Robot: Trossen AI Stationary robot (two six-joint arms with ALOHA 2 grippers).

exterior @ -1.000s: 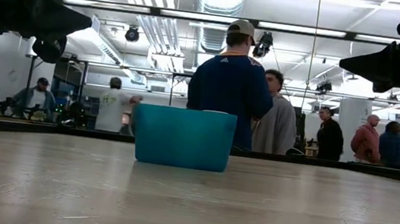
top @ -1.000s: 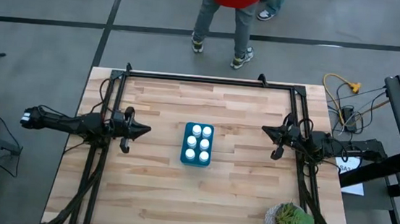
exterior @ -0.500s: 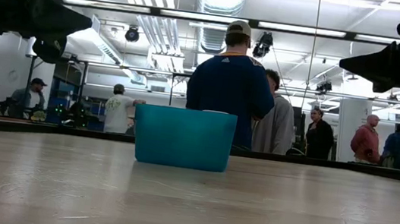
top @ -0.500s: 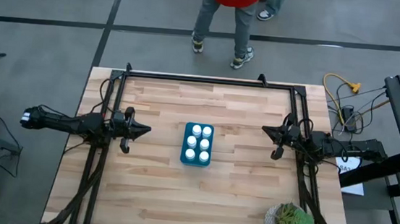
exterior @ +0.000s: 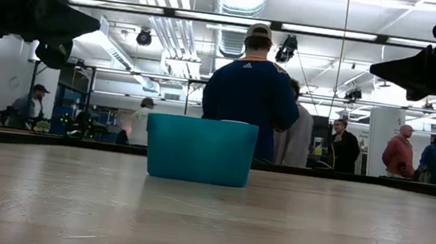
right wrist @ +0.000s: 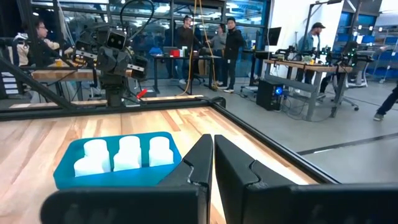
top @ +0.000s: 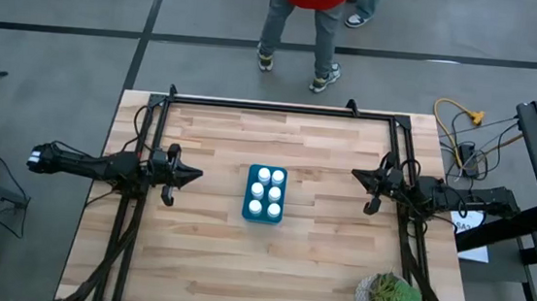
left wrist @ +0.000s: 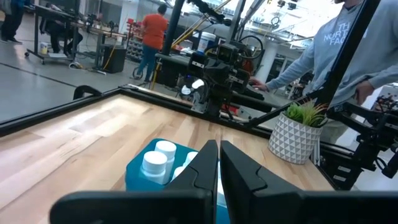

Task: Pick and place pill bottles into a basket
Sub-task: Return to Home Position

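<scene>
The teal basket [top: 265,193] stands at the table's middle with several white pill bottles [top: 267,191] upright inside it; it also shows in the low view [exterior: 200,149], the left wrist view [left wrist: 140,174] and the right wrist view [right wrist: 118,168]. My left gripper [top: 196,174] hovers left of the basket, high above the table, shut and empty [left wrist: 219,155]. My right gripper [top: 356,175] hovers right of the basket, also high, shut and empty [right wrist: 212,149].
A green potted plant in a white pot [top: 389,298] stands at the table's near right corner. A black frame [top: 263,104] runs along the table's edges. People stand beyond the far edge [top: 304,17].
</scene>
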